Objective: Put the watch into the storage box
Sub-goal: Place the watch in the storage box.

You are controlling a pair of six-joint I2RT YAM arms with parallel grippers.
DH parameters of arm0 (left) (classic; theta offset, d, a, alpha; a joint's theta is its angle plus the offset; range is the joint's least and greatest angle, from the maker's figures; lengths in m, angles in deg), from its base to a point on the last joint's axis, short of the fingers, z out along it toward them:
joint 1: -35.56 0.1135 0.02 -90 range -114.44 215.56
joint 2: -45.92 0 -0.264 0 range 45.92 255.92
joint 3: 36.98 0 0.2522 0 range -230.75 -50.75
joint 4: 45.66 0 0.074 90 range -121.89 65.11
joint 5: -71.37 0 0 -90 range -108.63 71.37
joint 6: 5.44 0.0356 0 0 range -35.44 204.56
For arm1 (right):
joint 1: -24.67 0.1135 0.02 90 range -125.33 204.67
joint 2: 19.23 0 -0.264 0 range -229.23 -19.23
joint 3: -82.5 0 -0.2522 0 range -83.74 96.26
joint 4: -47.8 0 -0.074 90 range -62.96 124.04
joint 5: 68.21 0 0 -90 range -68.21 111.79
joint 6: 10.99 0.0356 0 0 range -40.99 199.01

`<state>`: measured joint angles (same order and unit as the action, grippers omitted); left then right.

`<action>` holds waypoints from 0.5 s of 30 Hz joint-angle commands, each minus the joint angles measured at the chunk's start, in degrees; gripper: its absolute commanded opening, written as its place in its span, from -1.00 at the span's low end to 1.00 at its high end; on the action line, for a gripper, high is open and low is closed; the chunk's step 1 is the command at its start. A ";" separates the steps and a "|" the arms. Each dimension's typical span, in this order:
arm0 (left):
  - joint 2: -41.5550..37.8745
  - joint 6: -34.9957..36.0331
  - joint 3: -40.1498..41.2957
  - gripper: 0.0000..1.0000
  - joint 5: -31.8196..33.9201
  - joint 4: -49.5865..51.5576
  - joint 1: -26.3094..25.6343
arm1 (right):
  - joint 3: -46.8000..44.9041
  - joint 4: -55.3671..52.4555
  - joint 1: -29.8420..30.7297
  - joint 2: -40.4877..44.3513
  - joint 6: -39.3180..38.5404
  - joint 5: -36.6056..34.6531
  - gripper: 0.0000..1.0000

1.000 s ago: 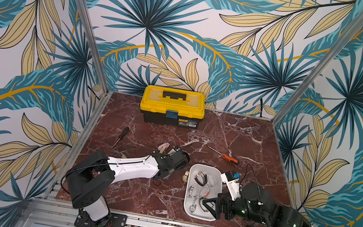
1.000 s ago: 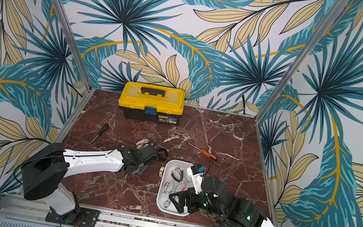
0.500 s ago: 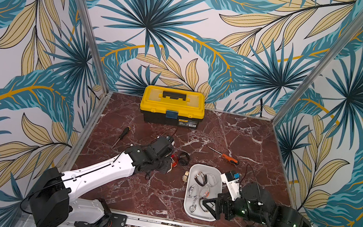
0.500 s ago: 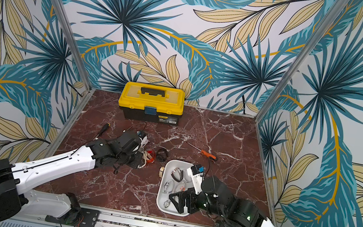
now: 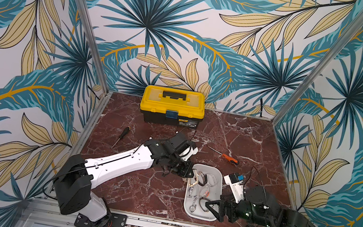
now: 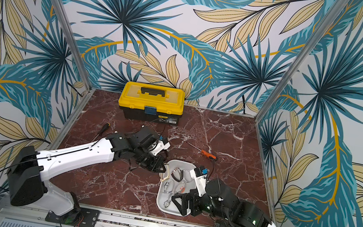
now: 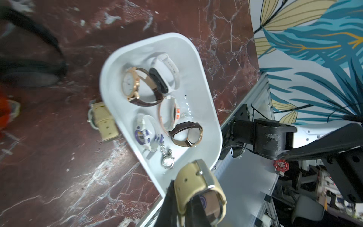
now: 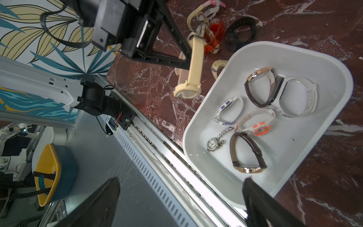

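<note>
- Black-handled screwdriver lies on the dark red marble table near the left wall, well apart from all other things
- At the back, about in the middle, stands a closed toolbox with a yellow lid
- The left gripper stretches in from the left side toward the storage box. Its fingers are pressed together on the strap of a cream watch, which hangs down from them with the dial at the bottom
- This watch is in the air just beside the left rim of the box and does not lie inside. I cannot tell if the dial is above the rim or above the marble
- On the marble behind the gripper, loose watches lie close together, among them a red-orange watch and a black watch. A second cream watch lies just beside the outer wall of the box
- The box is white and shallow, and it stands at the front of the table, right of the middle. Six watches lie in it, among them a white band, a brown-strap watch and a small silver chain watch
- An orange-handled screwdriver lies behind the box, apart from it
- The right gripper hangs at the near right corner of the box with its fingers spread wide, and it holds nothing. In the right wrist view one finger is above the near end of the box and the other is above the grey surface in front of the metal rail
</note>
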<state>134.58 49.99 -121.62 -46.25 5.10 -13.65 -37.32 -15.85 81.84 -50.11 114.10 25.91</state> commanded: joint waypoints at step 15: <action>21.53 -16.10 -9.89 -0.84 -3.96 -13.27 -5.76 | -0.62 -3.77 0.31 2.40 -0.63 -2.89 0.99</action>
<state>155.50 39.85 -130.62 -49.53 -0.89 -19.29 -37.32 -18.95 81.84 -48.16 114.08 23.71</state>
